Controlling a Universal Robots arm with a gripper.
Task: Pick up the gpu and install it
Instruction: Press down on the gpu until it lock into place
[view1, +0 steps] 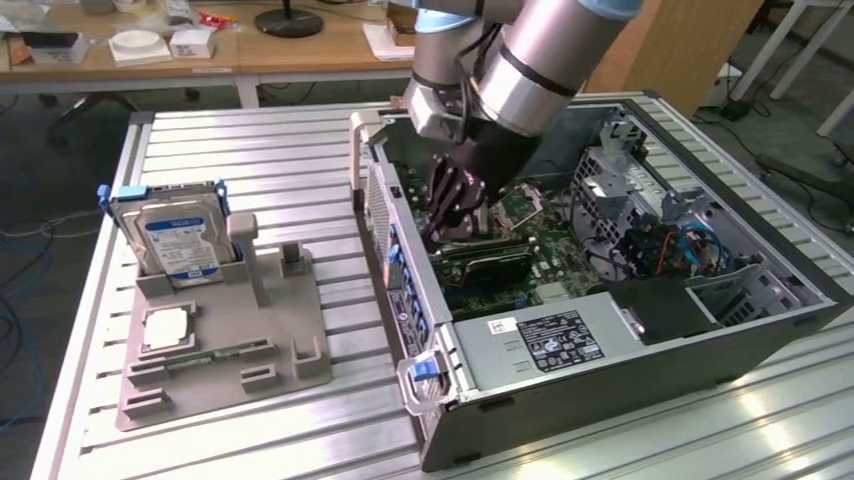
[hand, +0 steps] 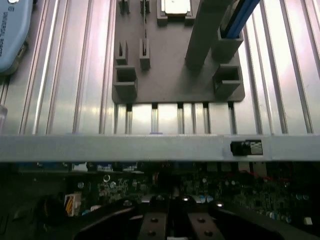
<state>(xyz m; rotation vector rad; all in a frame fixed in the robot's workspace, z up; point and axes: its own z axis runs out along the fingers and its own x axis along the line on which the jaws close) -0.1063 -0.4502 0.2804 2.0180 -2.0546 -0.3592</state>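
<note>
Exterior view: hand (view1: 461, 225) inside computer case (view1: 641, 350), above gpu (view1: 491, 265)

Ribbed table (view1: 267, 160) of shiny bare metal; matt grey plastic holder (view1: 267, 330); gripper (view1: 461, 205) glossy black

You're looking at a robotics lab or engineering workshop set up for computer assembly. Your work surface is a ribbed aluminium-profile table (view1: 267, 160), the kind built for rigs rather than a home desk. On it lies an opened desktop PC case (view1: 641, 340) with its motherboard (view1: 534, 250) exposed, and beside it a grey fixture plate (view1: 220, 340) with slots that stand parts upright, a hard drive (view1: 174, 240) among them. An industrial robot arm (view1: 534, 60) reaches into the case. Behind the table you can see wooden workbenches (view1: 200, 50) strewn with small boxes, and loose cables (view1: 27, 240) on the floor
</note>
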